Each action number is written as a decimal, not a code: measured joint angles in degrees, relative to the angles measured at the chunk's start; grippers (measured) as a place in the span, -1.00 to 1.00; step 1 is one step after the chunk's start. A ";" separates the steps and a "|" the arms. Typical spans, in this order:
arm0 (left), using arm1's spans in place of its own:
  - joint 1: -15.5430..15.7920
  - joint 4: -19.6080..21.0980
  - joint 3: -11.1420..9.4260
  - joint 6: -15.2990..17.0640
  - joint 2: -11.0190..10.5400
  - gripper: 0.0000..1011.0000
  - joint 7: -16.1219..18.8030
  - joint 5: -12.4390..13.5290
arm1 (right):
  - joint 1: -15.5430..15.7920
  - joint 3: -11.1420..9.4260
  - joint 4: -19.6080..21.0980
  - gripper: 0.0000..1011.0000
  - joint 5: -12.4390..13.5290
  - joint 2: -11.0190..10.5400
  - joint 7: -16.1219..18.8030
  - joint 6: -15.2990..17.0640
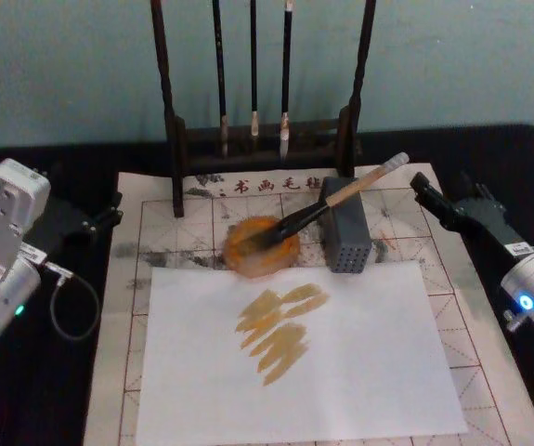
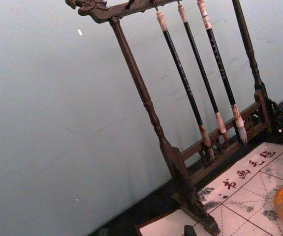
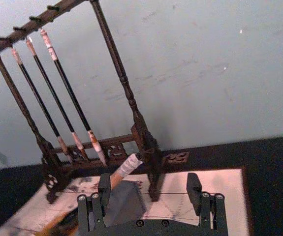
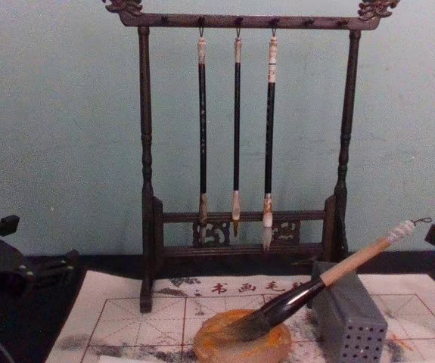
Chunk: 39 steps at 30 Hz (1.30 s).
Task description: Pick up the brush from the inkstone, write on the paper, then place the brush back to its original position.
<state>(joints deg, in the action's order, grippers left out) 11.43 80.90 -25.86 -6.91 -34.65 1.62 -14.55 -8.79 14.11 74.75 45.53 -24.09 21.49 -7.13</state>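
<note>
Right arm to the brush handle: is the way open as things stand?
Likely yes. The right gripper is open, and the brush, propped on the grey block, points its white end toward it, nothing between.

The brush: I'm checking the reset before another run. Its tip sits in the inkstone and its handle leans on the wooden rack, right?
Not quite. The brush has its tip in the inkstone, but its handle leans on the grey perforated block, not the wooden rack. The chest view shows it.
</note>
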 joint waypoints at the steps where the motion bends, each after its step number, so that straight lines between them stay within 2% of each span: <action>1: 0.00 0.00 0.00 0.00 0.00 0.98 0.00 0.00 | -0.48 -0.30 -0.88 0.98 1.19 0.65 1.09 0.79; 6: 0.00 0.00 0.00 0.00 0.00 0.98 0.00 0.00 | -2.20 -1.05 -3.89 0.98 4.63 2.68 4.41 3.41; 14: 0.00 0.00 0.00 0.00 0.00 0.98 0.00 0.00 | -4.70 -1.08 -8.35 0.98 9.19 4.89 8.42 6.50; 19: 0.00 0.00 0.00 0.00 0.00 0.98 0.00 0.00 | -6.08 -0.85 -10.98 0.98 11.69 5.84 10.48 7.58; 23: 0.00 0.00 0.00 0.00 0.00 0.98 0.00 0.00 | -7.84 -0.91 -14.21 0.98 14.68 6.94 12.87 8.57; 30: 0.00 0.00 0.00 0.00 0.00 0.98 0.00 0.00 | -9.84 -0.35 -17.65 0.98 17.09 8.02 15.31 9.35; 39: 0.00 0.00 0.00 0.00 0.00 0.98 0.00 0.00 | -11.93 1.61 -20.70 0.98 19.04 8.85 17.74 10.57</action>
<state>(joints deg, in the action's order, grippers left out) 11.43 80.90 -25.86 -6.91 -34.65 1.62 -14.55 -20.73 15.72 54.06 64.57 -15.24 39.24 3.44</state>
